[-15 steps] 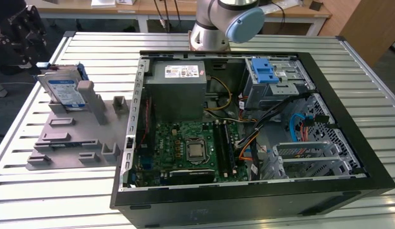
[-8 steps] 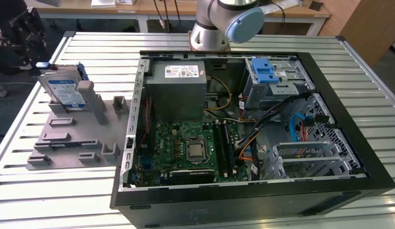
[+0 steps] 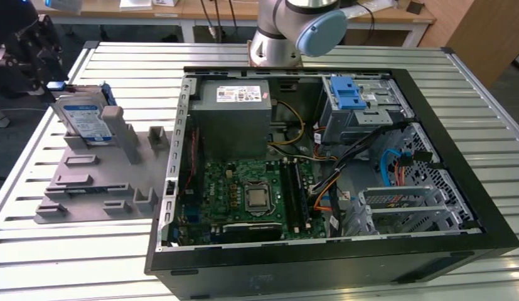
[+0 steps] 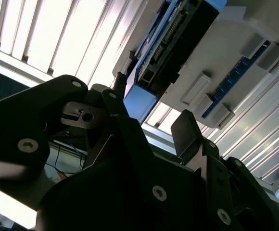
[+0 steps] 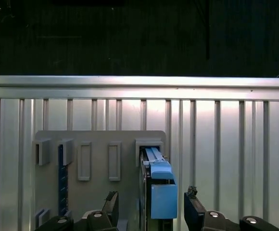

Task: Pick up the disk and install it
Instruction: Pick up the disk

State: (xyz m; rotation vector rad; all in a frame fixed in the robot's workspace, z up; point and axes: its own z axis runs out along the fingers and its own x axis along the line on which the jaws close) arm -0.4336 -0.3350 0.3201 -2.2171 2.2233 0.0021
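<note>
The disk [image 3: 83, 119] stands on edge in the grey moulded holder [image 3: 91, 182] at the exterior view's left, its white-and-blue label facing out. My gripper [image 3: 43, 75] hangs just left of it, near the table's edge. In the first wrist view the disk's blue frame [image 5: 159, 192] runs between my two black fingertips [image 5: 111, 202], and the gripper [image 5: 152, 209] is open around that end without gripping it. The second wrist view shows the same: the gripper [image 4: 151, 103] is open, with the disk [image 4: 173, 43] just beyond the fingertips [image 4: 185, 126].
An open black computer case [image 3: 326, 263] lies on the slatted metal table [image 3: 75, 263], at the exterior view's right of the holder. Inside are a grey metal box [image 3: 234, 103], a green board [image 3: 251, 194] and a blue-tabbed drive bay [image 3: 351, 97]. The arm's base [image 3: 276, 37] stands behind the case.
</note>
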